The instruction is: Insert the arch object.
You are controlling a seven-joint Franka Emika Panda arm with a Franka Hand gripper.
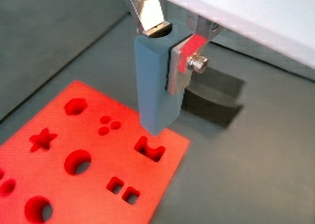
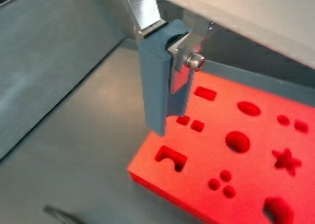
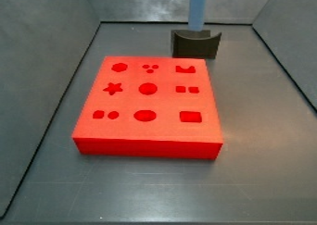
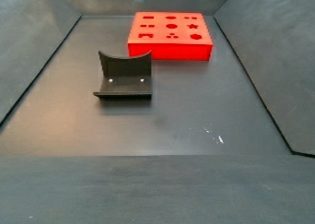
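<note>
My gripper [image 1: 170, 43] is shut on the arch object [image 1: 160, 80], a long blue-grey block with a rounded U-shaped notch at its upper end, held upright between the silver fingers [image 1: 151, 20]. Both wrist views show it; the gripper [image 2: 167, 41] grips the notched end of the block [image 2: 163, 80]. In a side view the block [image 3: 198, 6] hangs high above the fixture, and the gripper itself is out of frame. The red board [image 1: 74, 145] lies below, with an arch-shaped hole [image 1: 153, 150] near its edge. That hole [image 2: 170, 158] also shows under the block's lower end.
The dark fixture [image 3: 195, 42] stands on the grey floor just beyond the red board [image 3: 148, 127], and also shows in a wrist view [image 1: 215, 94] and a side view [image 4: 123, 76]. The board [image 4: 172, 45] has several other shape holes. Grey walls enclose the floor.
</note>
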